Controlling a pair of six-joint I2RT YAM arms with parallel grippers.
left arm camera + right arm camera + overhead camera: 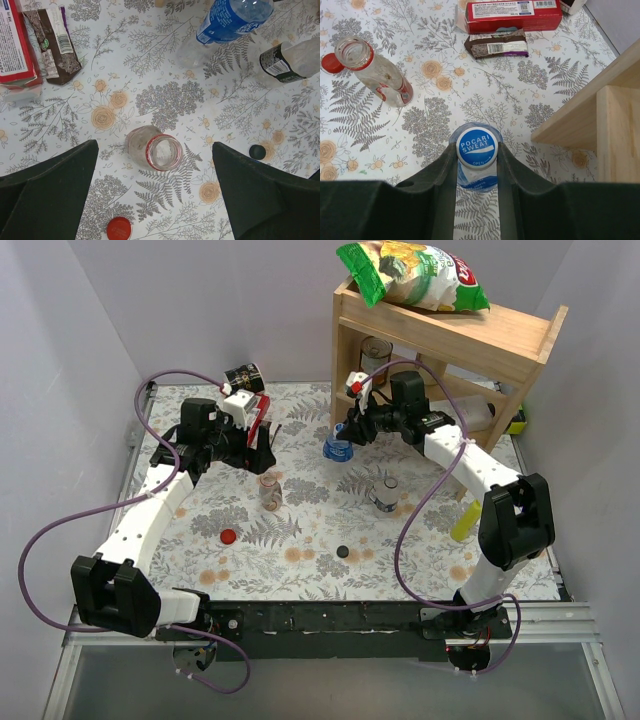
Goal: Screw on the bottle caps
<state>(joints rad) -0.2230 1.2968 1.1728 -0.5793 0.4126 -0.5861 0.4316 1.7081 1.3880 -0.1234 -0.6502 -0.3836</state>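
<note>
Over to the left gripper (258,448) first: hangs above the fern-and-flower tablecloth (300,570) with jaws spread as wide as can be, gripping nothing. Straight below, framed between the dark fingers (55,195) in the wrist view: the small clear plastic bottle with the tan label (150,150), upright, mouth open, red ring round the neck, uncapped. Close by on the cloth, nearer the arm bases, lying flat: the small round red plastic cap (119,228). Off to the right and well apart, also loose on the cloth: the small round black plastic cap (257,151).

Now across to the right gripper (476,152): pinches the round blue plastic cap with the white top (476,145) from both sides, with that cap seated on the neck of the clear plastic bottle with the blue label (340,450). Holds it just in front of the pale wooden shelf unit (450,340). Base on the cloth or lifted off it? Impossible to tell.

Between the two arms, closer to the right one: the clear plastic bottle with the white-and-dark label (385,495), standing upright, touched by neither gripper. Further back, lying side by side: a flat red cardboard box (512,15) and a brown foil snack-bar wrapper (496,46). Up on top of the shelf: a green-and-white crisp bag (415,275).
</note>
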